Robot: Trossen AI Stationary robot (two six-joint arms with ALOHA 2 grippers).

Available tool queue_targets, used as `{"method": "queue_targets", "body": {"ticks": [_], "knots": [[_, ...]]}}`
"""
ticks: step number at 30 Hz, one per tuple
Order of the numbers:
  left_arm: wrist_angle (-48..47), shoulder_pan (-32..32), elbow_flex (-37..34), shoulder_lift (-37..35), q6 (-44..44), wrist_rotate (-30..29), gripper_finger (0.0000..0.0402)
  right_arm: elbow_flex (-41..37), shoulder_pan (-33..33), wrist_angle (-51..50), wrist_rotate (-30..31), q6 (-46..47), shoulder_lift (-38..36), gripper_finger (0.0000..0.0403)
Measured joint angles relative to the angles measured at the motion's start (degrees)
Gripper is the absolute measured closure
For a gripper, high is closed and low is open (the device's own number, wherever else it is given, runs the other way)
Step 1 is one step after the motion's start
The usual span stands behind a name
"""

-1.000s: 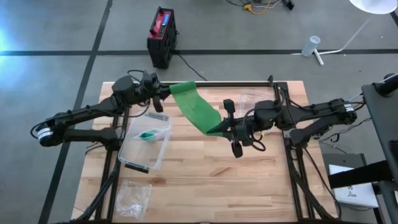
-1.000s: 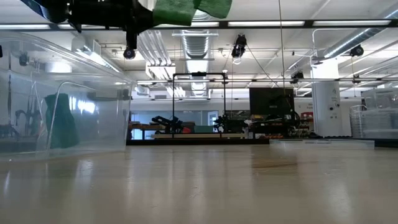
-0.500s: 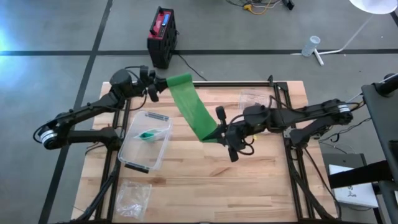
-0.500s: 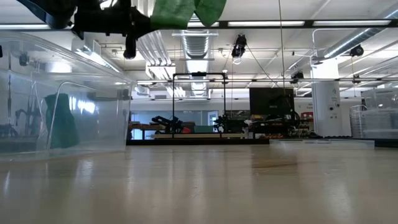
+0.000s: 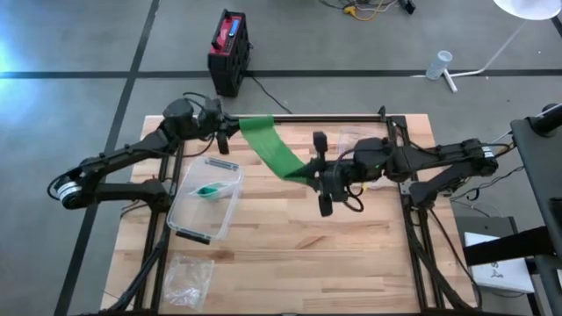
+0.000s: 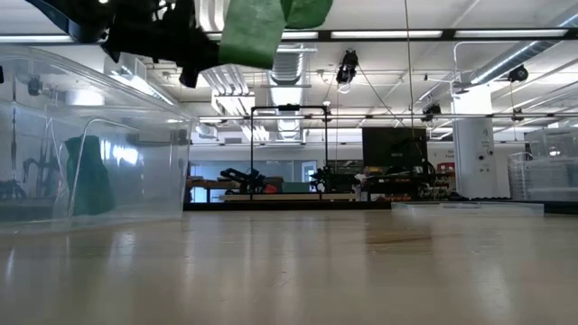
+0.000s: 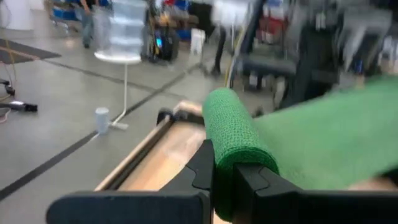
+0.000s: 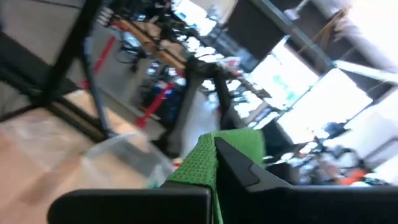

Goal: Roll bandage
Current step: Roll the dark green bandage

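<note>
A green bandage [image 5: 277, 149] is stretched in the air between my two grippers, above the far half of the table. Its rolled end [image 7: 235, 134] sits in my left gripper [image 5: 230, 130], which is shut on it at the far left. The loose strip [image 7: 329, 134] runs from the roll to my right gripper [image 5: 316, 171], which is shut on its other end [image 8: 198, 167] near the table's middle. In the low view the bandage [image 6: 255, 32] shows at the top, clear of the table. My left gripper pinches the bandage's rolled end [image 7: 225, 163] between its two fingers, which lie along the roll. The roll is lifted clear of the table, and the strip leaves it toward the right arm. My right gripper pinches the strip's free end [image 8: 205, 171] between its two fingers. The fingers come level from the table's right side. That end is lifted clear, and the strip runs from it down toward the left gripper without sagging to the table.
A clear plastic bin [image 5: 186, 218] with a small green item [image 5: 209, 190] inside stands on the table's left half, below the left arm. A clear bag [image 5: 189, 276] lies at the near left corner. A clear plastic lid lies at the far right.
My left gripper has swung toward the far left corner and come back with the roll. My right gripper has shifted a little toward the table's left and far edges with the strip's end. The bandage stays lifted between them.
</note>
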Motion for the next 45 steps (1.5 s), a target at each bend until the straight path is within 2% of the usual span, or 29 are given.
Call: {"method": "queue_targets", "body": {"ticks": [4, 9, 16, 28, 38, 45], "knots": [[-4.33, -3.08, -1.00, 0.04, 8.78, 0.55, 0.0392, 2.56, -1.65, 0.05, 0.78, -2.18, -0.07, 0.0403], [-5.22, -7.35, -2.26, 0.04, 13.10, 6.95, 0.0392, 3.86, -4.76, 0.03, 2.18, -2.54, -0.07, 0.0403], [-6.79, -12.69, -4.70, -0.52, 15.00, 7.52, 0.0392, 3.86, -9.70, -0.12, 2.44, -2.35, -0.07, 0.0403], [-7.76, -22.57, -4.99, -0.44, 15.76, 7.98, 0.0392, 3.86, -15.60, -0.85, 1.99, -0.14, 1.04, 0.0403], [-6.69, -24.08, -5.01, -0.42, 15.45, 8.40, 0.0392, 3.83, -19.22, -1.72, 2.24, 2.52, 2.51, 0.0403], [0.83, -25.31, -5.05, -0.28, 14.38, 13.76, 0.0392, 3.39, -21.77, -4.25, 2.15, 4.67, 2.51, 0.0403]]}}
